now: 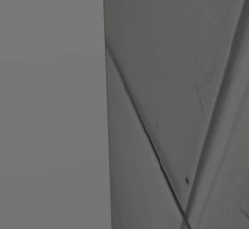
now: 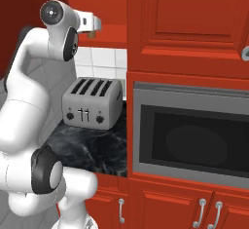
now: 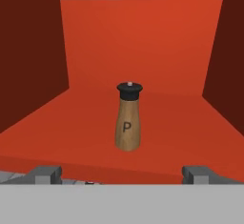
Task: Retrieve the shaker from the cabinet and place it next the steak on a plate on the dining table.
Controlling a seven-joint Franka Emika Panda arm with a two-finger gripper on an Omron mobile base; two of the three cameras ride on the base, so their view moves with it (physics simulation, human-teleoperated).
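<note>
The shaker (image 3: 128, 119), a tan wooden cylinder with a black cap and a "P" on its side, stands upright on the red shelf of the open cabinet (image 3: 186, 123). My gripper (image 3: 123, 174) is open, level with the shelf's front edge and short of the shaker. Its fingertips (image 3: 45, 173) stand wide apart with nothing between them. In the right base view the arm reaches up and the gripper (image 2: 94, 26) sits at the cabinet's opening above the counter. The steak, the plate and the dining table are out of view.
A silver four-slot toaster (image 2: 92, 101) stands on the black marbled counter (image 2: 92, 147) under the hand. A built-in oven (image 2: 192, 133) and red cabinet doors (image 2: 187, 13) fill the right. Flat grey panels (image 1: 165, 77) sit close to the left base camera.
</note>
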